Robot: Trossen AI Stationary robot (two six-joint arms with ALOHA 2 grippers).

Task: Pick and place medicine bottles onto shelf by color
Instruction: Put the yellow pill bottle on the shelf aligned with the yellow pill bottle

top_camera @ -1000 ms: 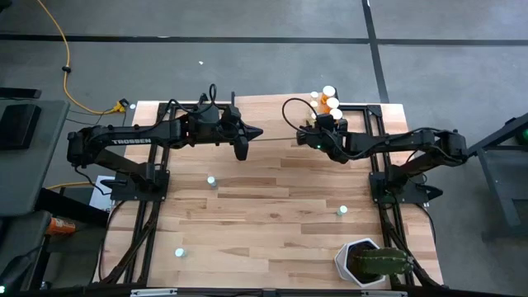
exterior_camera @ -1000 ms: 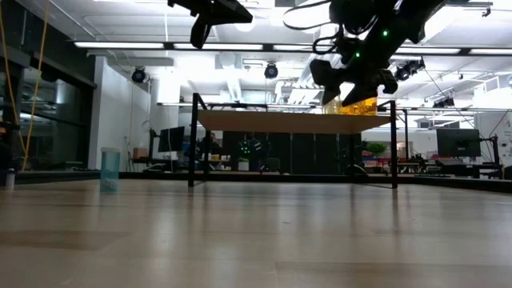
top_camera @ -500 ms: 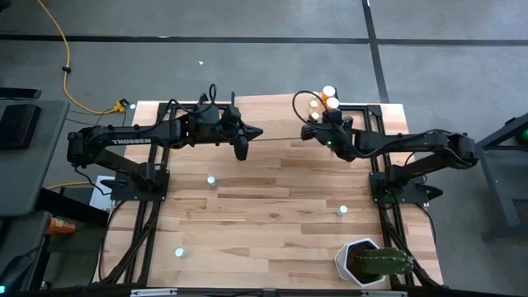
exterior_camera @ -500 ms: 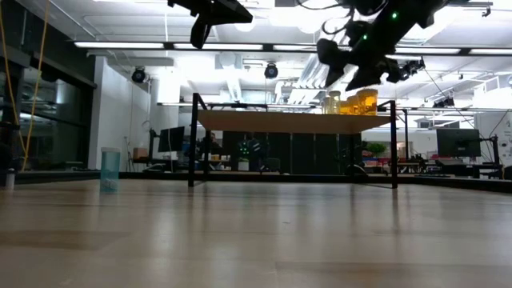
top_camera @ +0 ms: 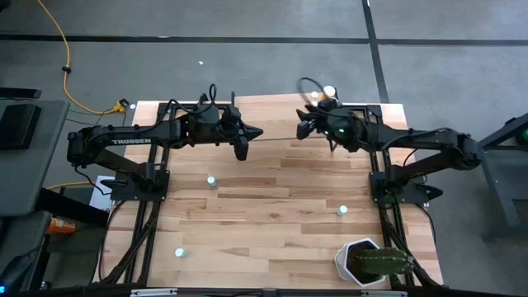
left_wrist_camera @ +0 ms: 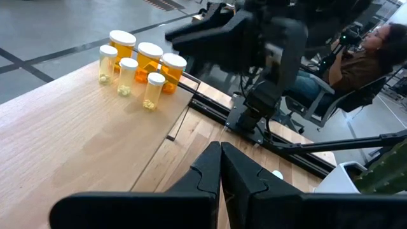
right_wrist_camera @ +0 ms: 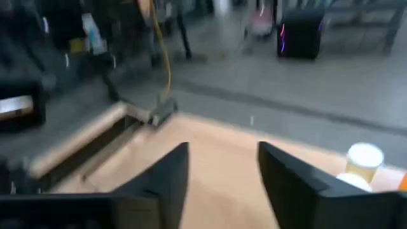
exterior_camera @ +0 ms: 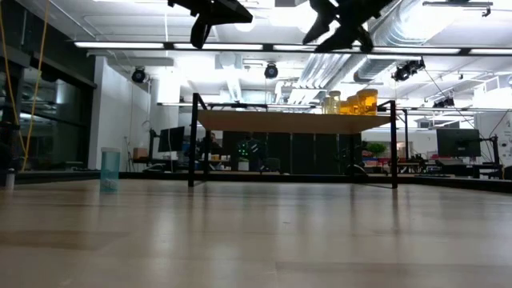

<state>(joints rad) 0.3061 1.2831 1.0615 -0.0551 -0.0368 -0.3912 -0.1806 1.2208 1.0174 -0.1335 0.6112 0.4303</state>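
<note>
The shelf (top_camera: 276, 120) stands along the table's far side; in the low view its board (exterior_camera: 292, 122) rests on thin black legs. Several orange bottles (left_wrist_camera: 143, 63) with white caps stand on the shelf's right end (exterior_camera: 352, 102), mostly hidden under my right arm in the high view. Three pale blue bottles stand upright on the tabletop (top_camera: 211, 180) (top_camera: 342, 211) (top_camera: 179, 253). My right gripper (top_camera: 302, 130) (right_wrist_camera: 222, 172) is open and empty, high above the shelf, just left of the orange bottles. My left gripper (top_camera: 242, 150) (left_wrist_camera: 220, 166) is shut and empty above the shelf's left part.
A white pot with a green plant (top_camera: 367, 262) stands at the table's near right corner. One pale blue bottle (exterior_camera: 110, 169) shows at the left in the low view. A person sits on a chair beyond the table (left_wrist_camera: 356, 57).
My right gripper has risen from the orange bottles on the shelf's right end, gone toward the table's far edge and turned toward the left. The orange bottles stay standing on the shelf.
</note>
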